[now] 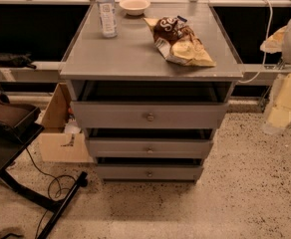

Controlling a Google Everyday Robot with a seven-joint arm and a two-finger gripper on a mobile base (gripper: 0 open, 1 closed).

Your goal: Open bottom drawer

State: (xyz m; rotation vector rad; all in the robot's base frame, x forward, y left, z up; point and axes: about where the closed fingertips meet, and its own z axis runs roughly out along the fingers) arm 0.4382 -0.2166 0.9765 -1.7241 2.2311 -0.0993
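Note:
The grey cabinet (150,59) has three drawers stacked in its front. The bottom drawer (175,173) is the lowest and narrowest front, with a small round metal knob (149,174). It stands out only slightly, with a dark gap above it, and its inside is hidden. The middle drawer (185,148) and the top drawer (195,116) also stand a little out. My gripper (284,106) is part of the pale arm at the right edge, well right of the cabinet and above the floor, touching no drawer.
On the cabinet top stand a water bottle (106,11), a white bowl (134,5) and a chip bag (180,41). A cardboard box (61,128) sits to the cabinet's left. A black stand (16,148) and cables (56,183) are at the lower left.

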